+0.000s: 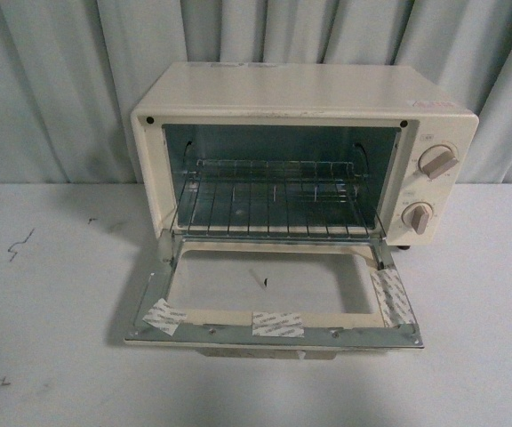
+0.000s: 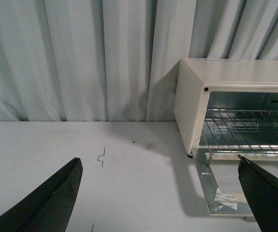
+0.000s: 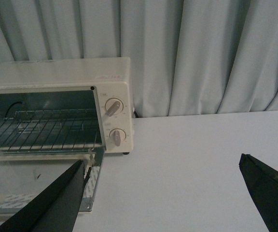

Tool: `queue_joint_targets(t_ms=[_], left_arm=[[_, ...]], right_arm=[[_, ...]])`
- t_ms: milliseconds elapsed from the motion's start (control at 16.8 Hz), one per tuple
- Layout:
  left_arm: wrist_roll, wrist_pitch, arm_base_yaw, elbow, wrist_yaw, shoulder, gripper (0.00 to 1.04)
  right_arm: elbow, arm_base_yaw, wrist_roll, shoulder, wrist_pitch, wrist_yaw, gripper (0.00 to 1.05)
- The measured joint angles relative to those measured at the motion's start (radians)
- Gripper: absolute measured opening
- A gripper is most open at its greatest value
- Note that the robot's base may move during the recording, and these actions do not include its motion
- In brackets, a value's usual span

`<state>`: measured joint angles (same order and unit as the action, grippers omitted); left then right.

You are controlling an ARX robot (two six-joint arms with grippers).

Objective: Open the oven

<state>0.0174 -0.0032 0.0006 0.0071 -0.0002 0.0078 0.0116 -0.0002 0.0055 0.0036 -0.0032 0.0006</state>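
The small cream-white boxy toaster oven [image 1: 302,151] is seen toward the far side of the pale grey table [image 1: 52,338], just in front of the pleated grey-green curtain [image 1: 52,80]. Its glass-windowed door [image 1: 274,298] is folded fully down toward the near side, lying roughly flat; the task is judged effectively done. The wire rack [image 1: 274,197] is exposed inside the cavity, drawn slightly forward, presumably linked to the door. Two round beige knobs [image 1: 437,162] are noted on the right panel. White tape strips [image 1: 277,323] are stuck along the door frame.

Neither arm appears in the front view. The left gripper [image 2: 160,193] is held back near the oven's left side, its dark fingers [image 2: 57,193] spread wide, nothing between them. The right gripper [image 3: 163,193] is likewise spread and empty, near the door's right corner; both are judged to be clear of the door.
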Motion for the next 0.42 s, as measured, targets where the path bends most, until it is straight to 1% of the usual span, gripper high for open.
queue_joint_targets(t_ms=[418], left_arm=[[0.000,0.000,0.000,0.000,0.000,0.000,0.98]], right_arm=[[0.000,0.000,0.000,0.000,0.000,0.000,0.98]])
